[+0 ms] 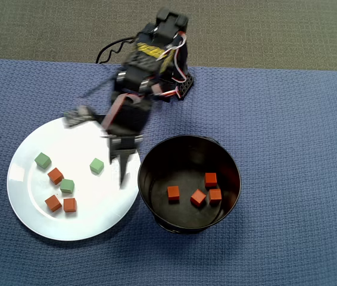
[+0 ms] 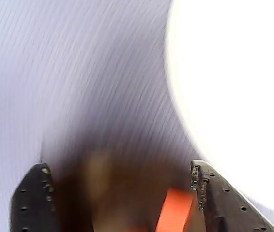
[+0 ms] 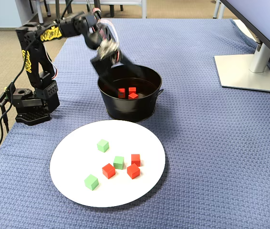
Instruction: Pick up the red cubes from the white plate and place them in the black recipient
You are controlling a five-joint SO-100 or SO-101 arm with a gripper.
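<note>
Three red cubes [image 1: 55, 176] [image 3: 135, 160] lie on the white plate [image 1: 97, 208] [image 3: 77, 157] among three green cubes [image 1: 97, 165]. Several more red cubes [image 1: 198, 197] [image 3: 128, 92] rest in the black recipient [image 1: 150, 155] [image 3: 130, 107], a round bowl. My gripper [image 1: 116, 156] [image 3: 116, 67] is motion-blurred and hangs above the bowl's rim on the plate side. In the wrist view the gripper [image 2: 118, 166] is open, jaws far apart. A red cube [image 2: 175, 210] shows below, beside the right finger, over a dark blur. The plate [image 2: 234, 96] fills that view's right.
A blue woven cloth [image 1: 299, 149] covers the table. The arm's base [image 3: 32, 102] and its cables stand at the cloth's left edge in the fixed view. A monitor stand [image 3: 247, 71] sits at the far right.
</note>
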